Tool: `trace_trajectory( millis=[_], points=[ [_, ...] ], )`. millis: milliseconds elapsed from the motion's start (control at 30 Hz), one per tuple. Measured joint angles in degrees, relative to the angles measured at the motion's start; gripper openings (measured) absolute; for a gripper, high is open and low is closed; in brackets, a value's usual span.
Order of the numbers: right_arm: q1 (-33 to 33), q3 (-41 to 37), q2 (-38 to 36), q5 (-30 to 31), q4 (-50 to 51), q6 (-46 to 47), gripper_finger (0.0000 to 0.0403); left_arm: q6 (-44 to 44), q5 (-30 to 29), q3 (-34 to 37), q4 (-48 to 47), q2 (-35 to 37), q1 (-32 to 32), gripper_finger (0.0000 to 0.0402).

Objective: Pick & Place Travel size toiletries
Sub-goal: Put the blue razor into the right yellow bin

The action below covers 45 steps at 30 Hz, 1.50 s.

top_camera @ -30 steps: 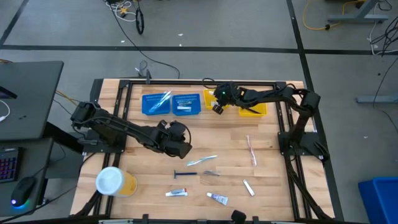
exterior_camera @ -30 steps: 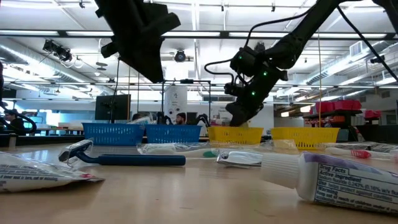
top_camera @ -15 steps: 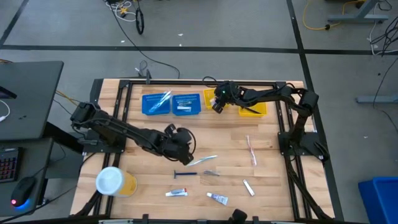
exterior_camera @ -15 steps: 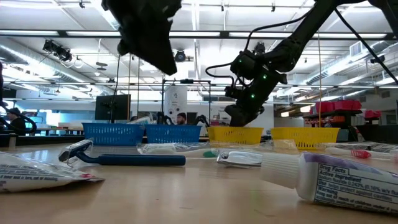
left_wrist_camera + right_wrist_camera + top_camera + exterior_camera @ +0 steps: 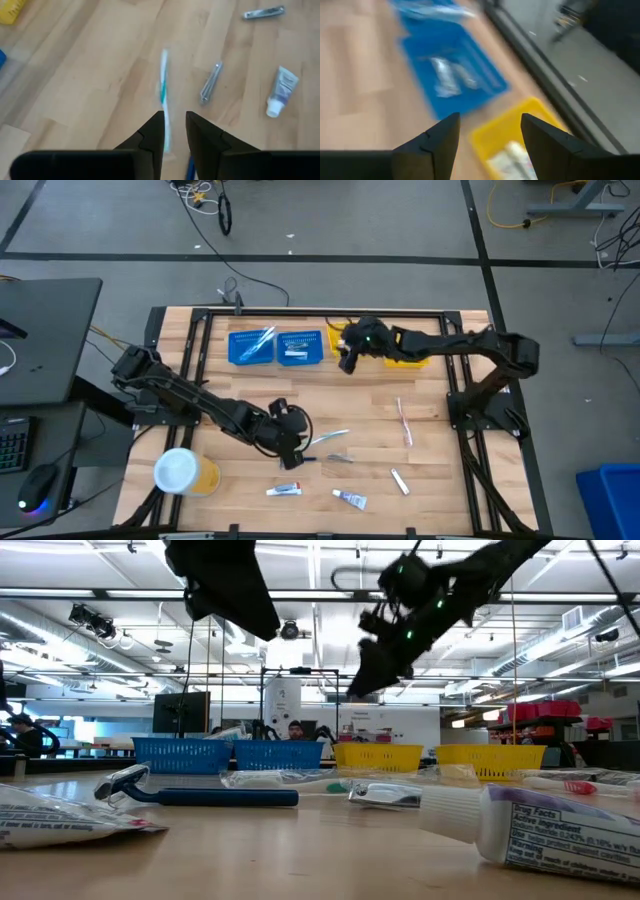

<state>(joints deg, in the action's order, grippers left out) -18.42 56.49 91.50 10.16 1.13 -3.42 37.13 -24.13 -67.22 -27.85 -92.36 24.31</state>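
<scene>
Several travel size toiletries lie loose on the near half of the wooden table: a white-and-green toothbrush [image 5: 327,438], a blue razor [image 5: 295,461], a small silvery piece [image 5: 341,459], a white toothpaste tube [image 5: 350,499] and a pink toothbrush [image 5: 404,423]. My left gripper [image 5: 297,448] hangs above the toothbrush's [image 5: 163,85] left end. It is open by a narrow gap and holds nothing. My right gripper [image 5: 347,361] hangs high over the table's far side, above the left yellow tray [image 5: 520,140]. It is about half open with nothing between its fingers [image 5: 427,145].
Two blue trays [image 5: 252,346] [image 5: 299,347] and yellow trays [image 5: 408,352] stand in a row along the far edge, with items in them. A yellow tub with a white lid [image 5: 182,472] stands at the near left. A flat packet [image 5: 284,490] and a white tube [image 5: 399,481] lie near the front edge.
My right gripper has risen out of the yellow tray and now hangs well above it. My left gripper has swung toward the table's near edge, toward the white-and-green toothbrush, and has turned about its wrist. The toiletries on the table have stayed where they were.
</scene>
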Motion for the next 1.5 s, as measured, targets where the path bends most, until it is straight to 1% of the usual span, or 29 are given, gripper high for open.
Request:
trace_trajectory(
  millis=[100, 167, 267, 367, 433, 500, 567, 633, 667, 767, 867, 933, 1000, 1133, 1300, 1400, 1500],
  points=[
    [4.0, 0.0, -2.3, -3.2, 2.4, 0.1, 0.0226, -0.2, 0.5, 0.1, 0.2, -1.0, 1.4, 0.0111],
    [7.2, 0.0, -2.8, -5.5, 3.3, 0.5, 0.0230, -0.7, 1.4, -0.1, 2.5, -3.2, 2.1, 0.0128],
    [12.7, -0.2, -2.9, -8.5, 4.9, 1.1, 0.0239, -3.6, 2.8, 0.0, 2.5, -7.0, 3.4, 0.0152],
    [18.5, -1.3, -2.9, -8.9, 5.1, 1.3, 0.0250, -4.9, 1.8, 0.0, 2.4, -10.3, 4.4, 0.0167],
    [22.4, -2.5, -2.9, -8.9, 4.4, 1.6, 0.0256, -4.7, 1.6, -0.1, 2.7, -12.4, 4.6, 0.0170],
    [25.8, -4.4, -2.9, -8.9, 2.1, 2.9, 0.0261, -4.5, 3.1, 0.1, 0.6, -13.6, 4.6, 0.0171],
    [28.8, -6.5, -2.8, -9.0, -1.1, 5.0, 0.0265, -3.4, 5.2, -0.1, 2.7, -15.5, 4.6, 0.0171],
    [31.2, -8.9, -2.8, -8.9, -5.0, 6.7, 0.0267, -3.3, 6.4, 0.0, 0.9, -16.3, 4.9, 0.0171],
    [32.3, -10.2, -2.8, -8.8, -7.5, 7.5, 0.0268, -3.3, 7.1, 0.0, 2.4, -16.9, 5.0, 0.0171],
    [34.4, -13.6, -2.8, -8.3, -13.8, 8.7, 0.0268, -3.4, 8.1, 0.0, 2.1, -18.3, 5.5, 0.0171],
    [35.6, -16.2, -2.8, -6.1, -17.9, 9.2, 0.0262, -2.9, 8.5, 0.4, 2.2, -18.3, 5.6, 0.0171],
    [35.9, -17.4, -2.8, -5.5, -19.3, 9.5, 0.0257, -1.8, 8.5, 0.5, 2.1, -18.3, 5.7, 0.0166],
    [35.9, -17.6, -2.8, -5.3, -19.1, 10.1, 0.0252, -1.6, 9.1, 0.6, 2.0, -18.2, 5.9, 0.0153],
    [35.9, -17.6, -2.8, -6.3, -18.3, 8.9, 0.0243, -1.8, 10.1, 0.6, 2.2, -18.2, 5.9, 0.0108],
    [36.2, -17.6, -2.5, -7.3, -18.3, 7.6, 0.0242, -1.8, 9.3, 0.5, 2.5, -18.2, 5.6, 0.0049],
    [36.8, -17.6, -1.8, -7.2, -19.2, 7.5, 0.0248, -1.8, 8.9, 0.5, 2.8, -18.2, 4.9, 0.0032],
    [37.6, -17.5, -1.0, -7.3, -20.8, 7.5, 0.0257, -1.9, 7.9, 0.5, 3.9, -18.3, 4.2, 0.0031]
  ],
)
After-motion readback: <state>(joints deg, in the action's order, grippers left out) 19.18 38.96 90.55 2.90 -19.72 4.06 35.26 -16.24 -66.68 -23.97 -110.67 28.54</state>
